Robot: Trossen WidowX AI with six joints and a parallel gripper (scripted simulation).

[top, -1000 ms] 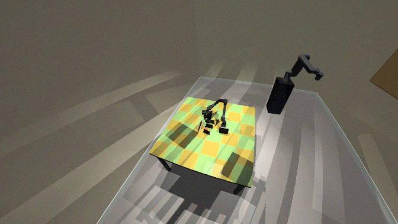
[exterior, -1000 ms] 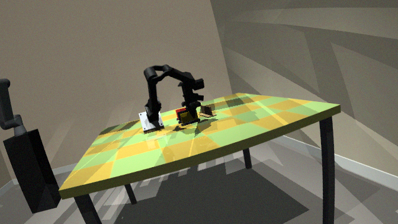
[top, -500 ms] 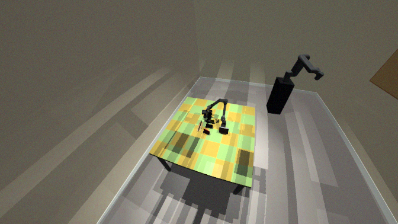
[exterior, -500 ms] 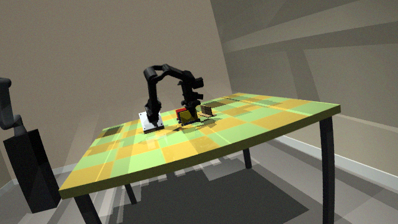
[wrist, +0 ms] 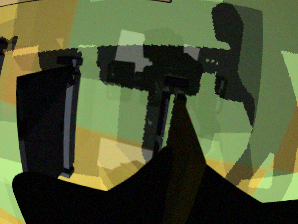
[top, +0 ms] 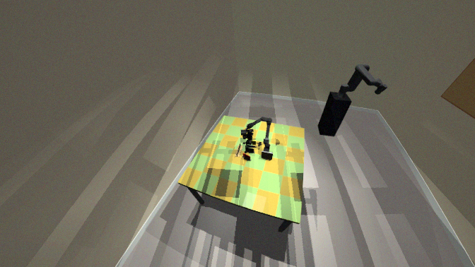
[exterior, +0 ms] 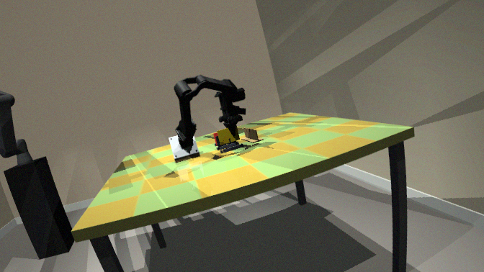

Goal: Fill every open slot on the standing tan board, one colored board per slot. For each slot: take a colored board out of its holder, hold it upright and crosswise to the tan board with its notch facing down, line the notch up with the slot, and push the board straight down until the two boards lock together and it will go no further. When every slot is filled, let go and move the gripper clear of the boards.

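Arm (top: 261, 119) (exterior: 214, 83) arched | wrist down | gripper (top: 249, 145) (exterior: 233, 136) (wrist: 173, 155) closed on yellow board (exterior: 225, 137)

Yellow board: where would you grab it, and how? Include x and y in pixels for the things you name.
Probably by its upper part, from straight above, one finger against each flat face. The yellow board (exterior: 225, 137) (wrist: 187, 137) is a thin plate standing on edge, so this leaves its bottom edge free.

We can't make out the tan board's (exterior: 251, 134) slots at this size, and the picture's edge cuts off the second arm (exterior: 6, 124) in the exterior view.
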